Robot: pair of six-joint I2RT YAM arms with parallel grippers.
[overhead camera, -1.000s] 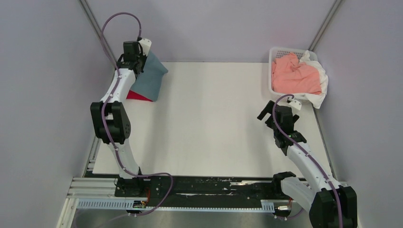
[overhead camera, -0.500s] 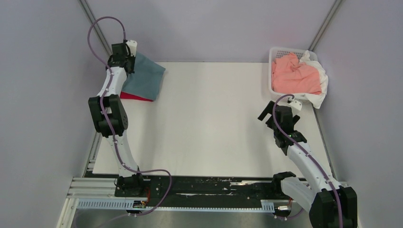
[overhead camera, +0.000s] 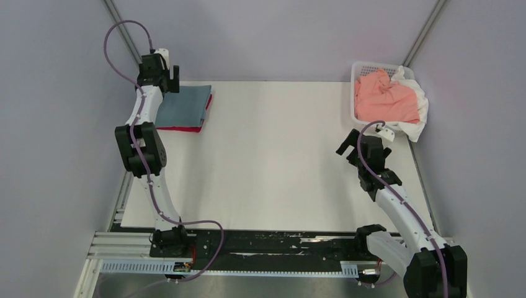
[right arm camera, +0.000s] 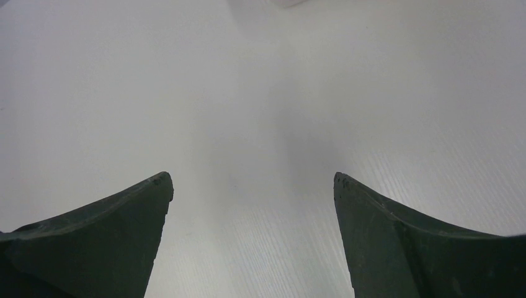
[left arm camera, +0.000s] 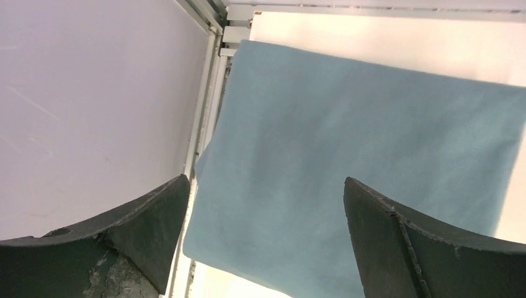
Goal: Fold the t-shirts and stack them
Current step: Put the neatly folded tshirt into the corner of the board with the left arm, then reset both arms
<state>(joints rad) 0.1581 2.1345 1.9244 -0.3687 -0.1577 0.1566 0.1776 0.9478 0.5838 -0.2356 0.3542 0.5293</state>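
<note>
Two done: the teal t-shirt point(overhead camera: 181, 107) lies folded atop the red t-shirt point(overhead camera: 183, 128). The salmon t-shirt point(overhead camera: 384, 99) remains in the basket point(overhead camera: 366, 67). Both left fingers point(left arm camera: 124, 242) and right fingers point(right arm camera: 93, 248) are spread wide and empty.

White table point(overhead camera: 279, 161), matte, faintly ribbed in the right wrist view. White perforated basket point(overhead camera: 355, 93) at its far right corner, near the grey wall point(overhead camera: 477, 93). Aluminium rail point(overhead camera: 121, 248) along the near edge, slotted. Slanting metal struts point(overhead camera: 123, 32) at both far corners.
</note>
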